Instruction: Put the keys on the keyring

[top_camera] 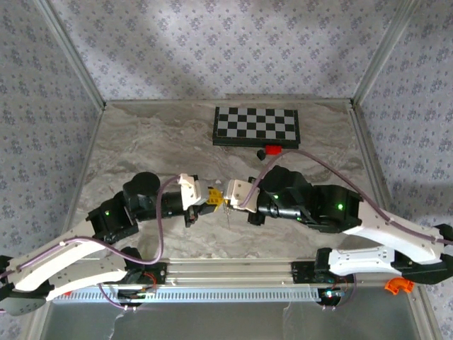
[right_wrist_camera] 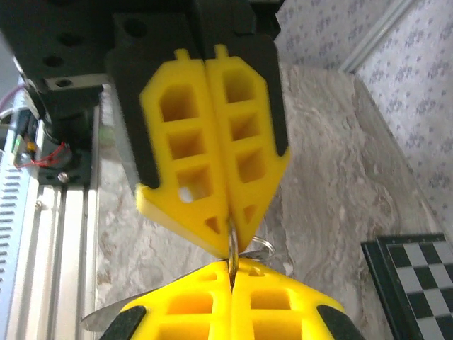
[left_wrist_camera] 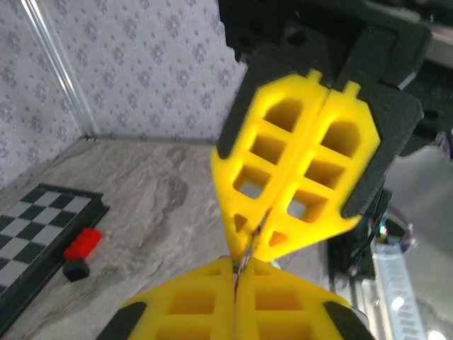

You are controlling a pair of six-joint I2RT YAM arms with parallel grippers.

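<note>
Left gripper (top_camera: pixel 218 200), right gripper (top_camera: pixel 228 200) pinched shut, tips touching; right wrist view reveals silvery loop (right_wrist_camera: pixel 259 247) between; checkerboard (top_camera: pixel 256 126), red block (top_camera: pixel 271 149) beyond.

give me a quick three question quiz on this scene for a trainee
1. True or false: the left arm's jaws and the right arm's jaws are both shut.
2. Where do the red block and black block lie? A) by the near edge of the checkerboard B) at the left arm's base C) between the jaws
3. Fill in: over the table, the two pairs of jaws meet tip to ___.
Key: 1 true; 2 A; 3 tip.
</note>
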